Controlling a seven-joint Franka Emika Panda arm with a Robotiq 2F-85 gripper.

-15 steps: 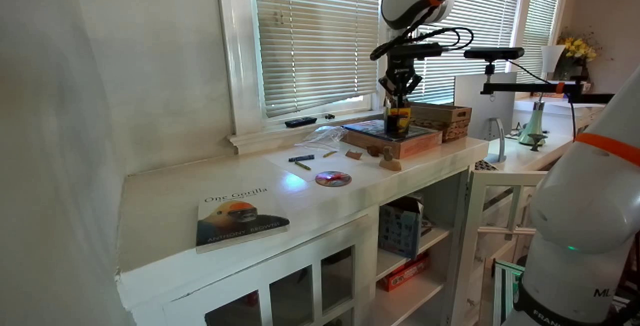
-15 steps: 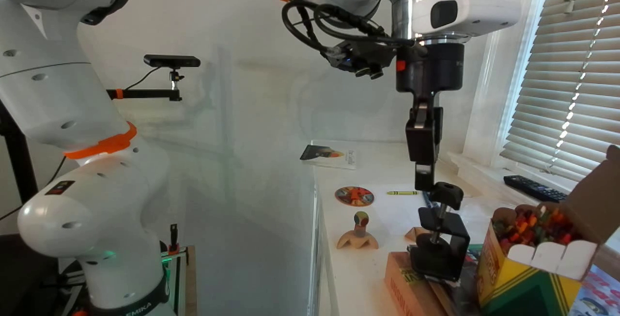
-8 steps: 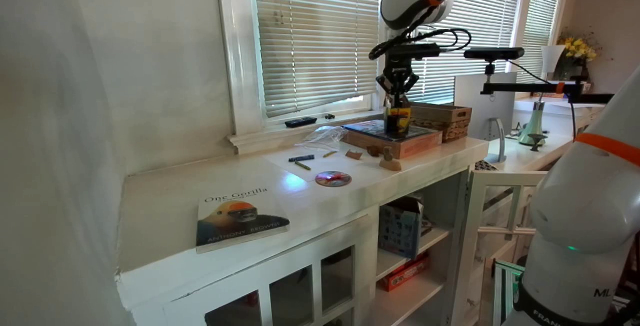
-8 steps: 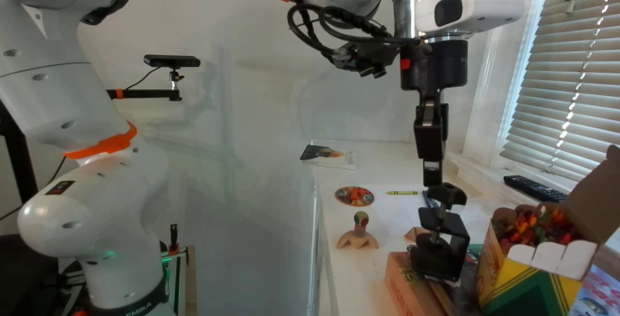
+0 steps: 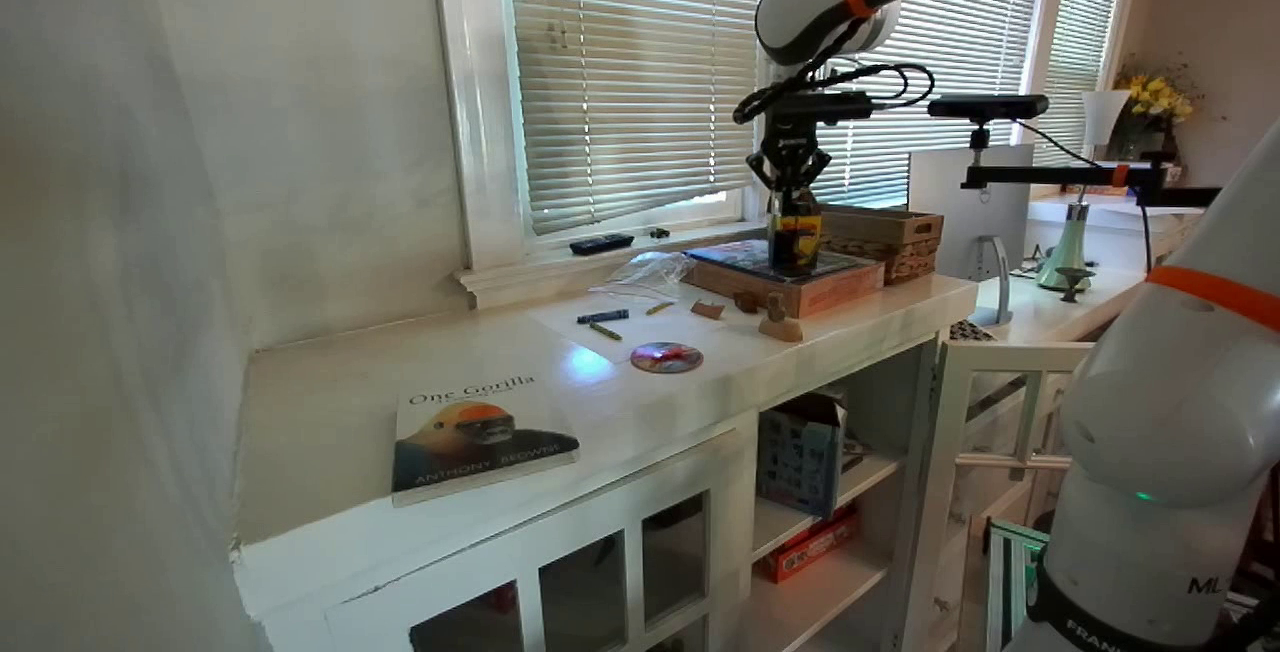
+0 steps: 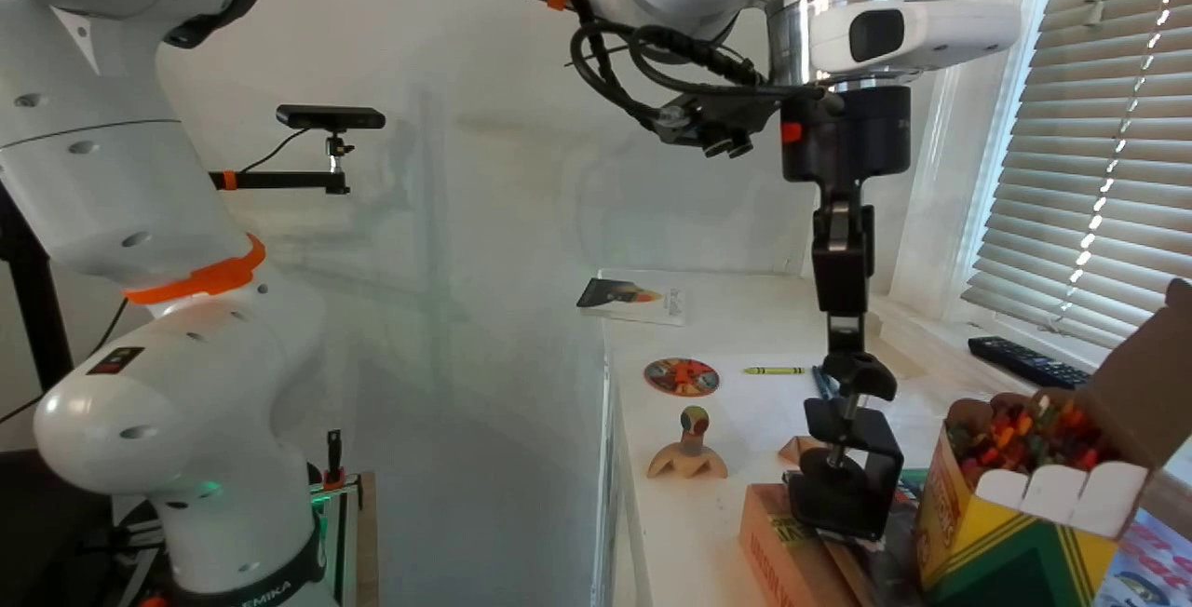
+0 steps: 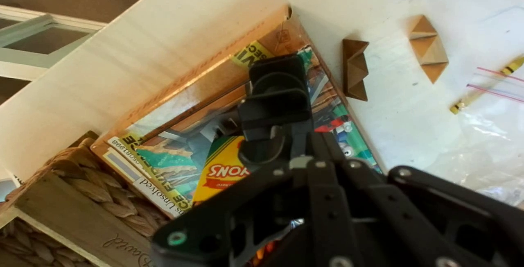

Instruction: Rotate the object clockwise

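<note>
The object is a black clamp with a lobed knob on top. It stands upright on a flat box in an exterior view [image 6: 852, 495]. It is a small dark shape in an exterior view [image 5: 788, 250] and shows below the jaws in the wrist view [image 7: 278, 95]. My gripper [image 6: 846, 342] points down at knob height. In the wrist view its fingertips [image 7: 321, 136] lie together beside the knob [image 7: 262, 150], with nothing seen between them. It also shows in an exterior view [image 5: 793, 200]. I cannot tell whether a finger touches the knob.
An open yellow-green crayon box [image 6: 1024, 532] stands close beside the clamp. Both rest on a flat puzzle box [image 6: 782, 532]. A woven basket [image 7: 82, 218] is next to it. A wooden figure [image 6: 689, 453], folded pieces [image 7: 428, 48], crayons and a plastic bag lie nearby.
The gripper has shifted toward the window, across the top of the knob, in the last half second. The knob looks slightly turned; the clamp's body has stayed in place.
</note>
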